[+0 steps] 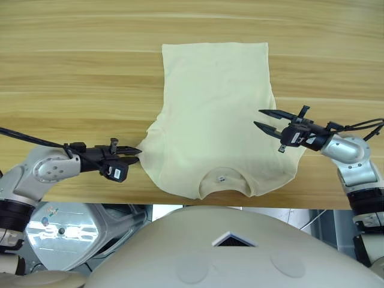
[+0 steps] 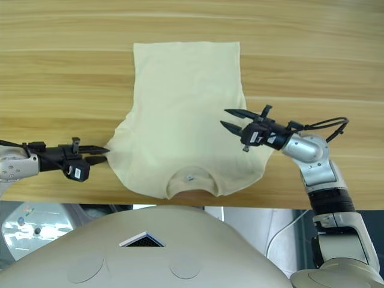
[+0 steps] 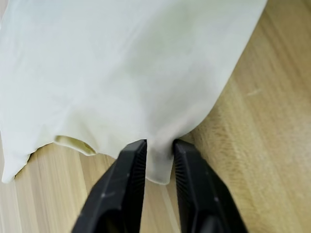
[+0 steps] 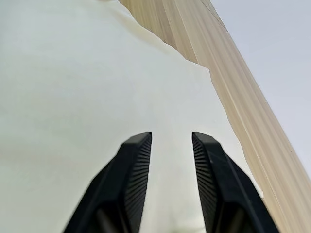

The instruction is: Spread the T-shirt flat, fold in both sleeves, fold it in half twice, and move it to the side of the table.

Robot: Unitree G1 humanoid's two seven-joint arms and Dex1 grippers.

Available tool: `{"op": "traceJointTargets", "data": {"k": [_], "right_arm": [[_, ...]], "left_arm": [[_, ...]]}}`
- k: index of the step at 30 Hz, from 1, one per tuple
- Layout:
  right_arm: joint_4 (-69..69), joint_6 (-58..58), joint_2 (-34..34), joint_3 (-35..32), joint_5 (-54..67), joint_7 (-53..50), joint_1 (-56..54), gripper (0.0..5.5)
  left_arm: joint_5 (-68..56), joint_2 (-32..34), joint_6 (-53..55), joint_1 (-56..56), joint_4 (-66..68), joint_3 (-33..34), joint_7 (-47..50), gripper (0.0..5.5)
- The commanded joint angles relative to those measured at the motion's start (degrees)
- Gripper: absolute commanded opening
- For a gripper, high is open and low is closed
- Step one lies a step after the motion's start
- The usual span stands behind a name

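The wooden worktop (image 1: 72, 72) spans the whole upper part of the frame. A pale yellow T-shirt (image 1: 216, 108) lies flat on it at centre. Its straight hem is toward the top, and its collar (image 1: 225, 178) is toward the bottom, close to the worktop's near edge. The fabric is narrow near the hem and bulges wider on both sides near the collar. At lower left, the left end effector (image 1: 133, 154) is clamped on the T-shirt's left edge, with a tongue of cloth pinched between its fingers (image 3: 133, 165). At centre right, the right end effector (image 1: 257, 117) hangs over the T-shirt's right side, its fingers apart and gripping nothing.
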Motion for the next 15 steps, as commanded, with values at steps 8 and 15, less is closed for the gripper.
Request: {"op": "traceJointTargets", "data": {"k": [8, 15], "right_arm": [[0.26, -0.37, -0.28, -0.66, 0.42, 0.72, -0.05, 1.55], [0.8, -0.45, -0.28, -0.64, 0.51, 0.89, -0.36, 1.55]], "left_arm": [[1.78, -0.67, 0.67, -1.42, 0.45, -0.67, 0.99, 0.02], [1.35, -0.38, 1.2, -2.41, -1.4, 0.05, 1.04, 0.02]]}}
